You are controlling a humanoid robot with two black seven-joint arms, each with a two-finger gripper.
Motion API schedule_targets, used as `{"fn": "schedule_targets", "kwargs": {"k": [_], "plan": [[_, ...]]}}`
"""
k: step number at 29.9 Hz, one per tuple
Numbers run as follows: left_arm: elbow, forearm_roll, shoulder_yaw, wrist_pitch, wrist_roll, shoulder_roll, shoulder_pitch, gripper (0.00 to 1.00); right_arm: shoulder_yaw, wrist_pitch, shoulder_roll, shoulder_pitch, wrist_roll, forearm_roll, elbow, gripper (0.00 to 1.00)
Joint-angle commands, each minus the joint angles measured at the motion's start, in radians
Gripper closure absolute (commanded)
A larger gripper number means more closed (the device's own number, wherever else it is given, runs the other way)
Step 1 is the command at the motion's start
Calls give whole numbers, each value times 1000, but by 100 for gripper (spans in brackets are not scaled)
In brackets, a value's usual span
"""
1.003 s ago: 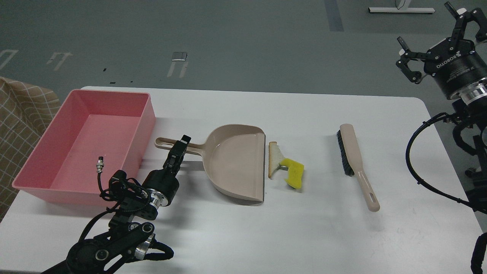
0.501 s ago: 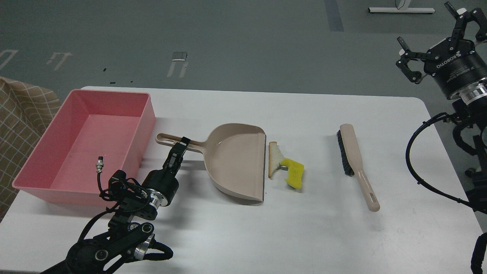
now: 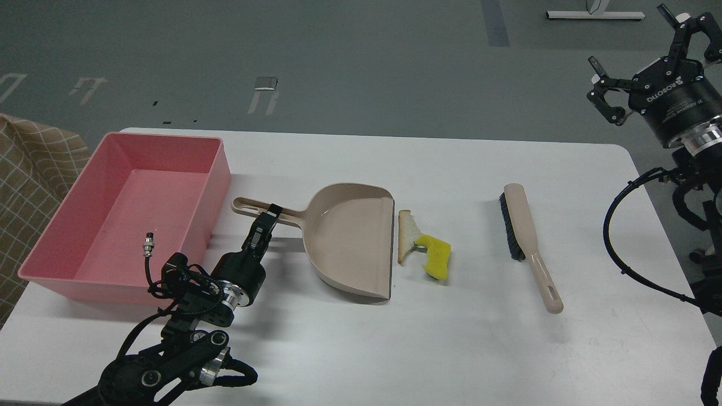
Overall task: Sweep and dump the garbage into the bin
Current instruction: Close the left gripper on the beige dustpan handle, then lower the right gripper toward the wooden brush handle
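The garbage lies mid-table: a white bread wedge with brown crust (image 3: 406, 235) touching a yellow sponge chunk (image 3: 437, 257), just right of the open mouth of the beige dustpan (image 3: 350, 242). My left gripper (image 3: 269, 217) is shut on the dustpan's handle, near where it joins the pan. The pink bin (image 3: 220, 169) stands at the table's left and looks empty. The beige brush with black bristles (image 3: 524, 225) lies right of the garbage. My right gripper (image 3: 629, 35) is open and empty, held high beyond the table's far right corner.
The white table (image 3: 451, 349) has a rounded corner at the far right. A checked brown cloth (image 3: 28, 175) sits off the table's left edge. My right arm's cables hang at the right edge (image 3: 620, 248).
The dustpan has shifted slightly with my left gripper: its handle end moved a little away and right, the pan turned slightly. The right gripper barely drifted.
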Motion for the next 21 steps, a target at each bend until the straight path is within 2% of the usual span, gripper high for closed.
{"fn": "schedule_targets", "kwargs": {"k": [1, 11, 21], "plan": [[0, 2, 0, 0, -1, 1, -1, 100, -5, 0, -24, 0, -5, -7, 2, 0], [0, 5, 0, 0, -1, 2, 2, 100, -121, 0, -214, -14, -5, -164, 6, 2], [-2, 9, 0, 0, -3, 4, 5, 100, -305, 0, -342, -2, -2, -338, 69, 0]]}}
